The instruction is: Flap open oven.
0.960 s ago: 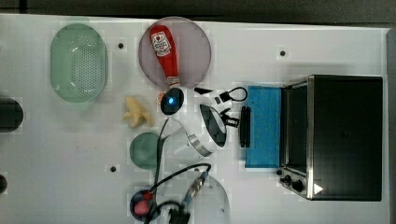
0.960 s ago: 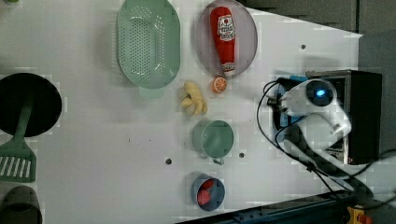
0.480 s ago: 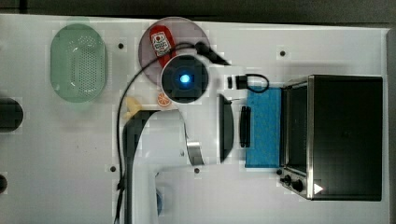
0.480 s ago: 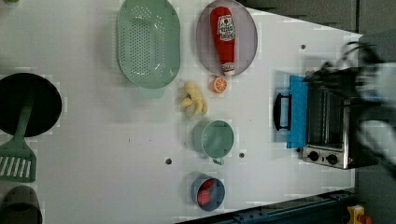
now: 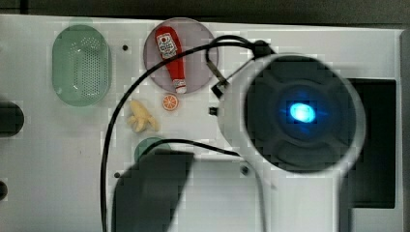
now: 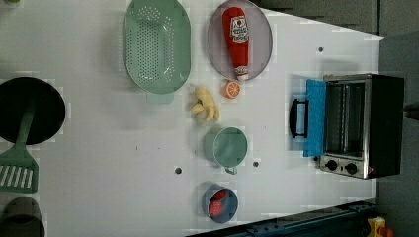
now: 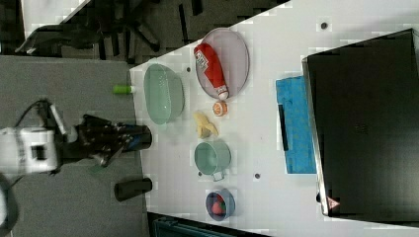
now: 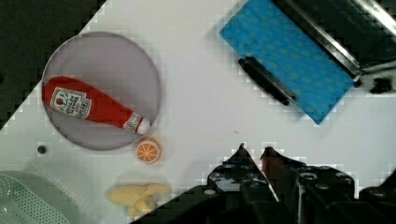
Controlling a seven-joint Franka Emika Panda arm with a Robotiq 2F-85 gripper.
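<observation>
One big black boxy toaster oven (image 6: 363, 126) with a silver front frame sits at the left view's right edge of the white surface (image 6: 113, 148), its blue-tinted glass door (image 6: 315, 117) already flapped down flat, bar handle (image 6: 298, 117) pointing toward the green mug (image 6: 228, 146). End effector (image 8: 254, 156) hangs up high over the surface, fingertips nearly together, gripping nothing. Red ketchup bottle (image 6: 236, 40) lies on the round grey plate (image 6: 262, 37), well apart from the oven.

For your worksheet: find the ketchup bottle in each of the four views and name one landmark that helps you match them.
Top view: ketchup bottle, upper middle.
Left view, top, right of centre.
Right view, upper middle.
Wrist view, beside the orange slice.
Shared landmark: the round grey plate under it.
</observation>
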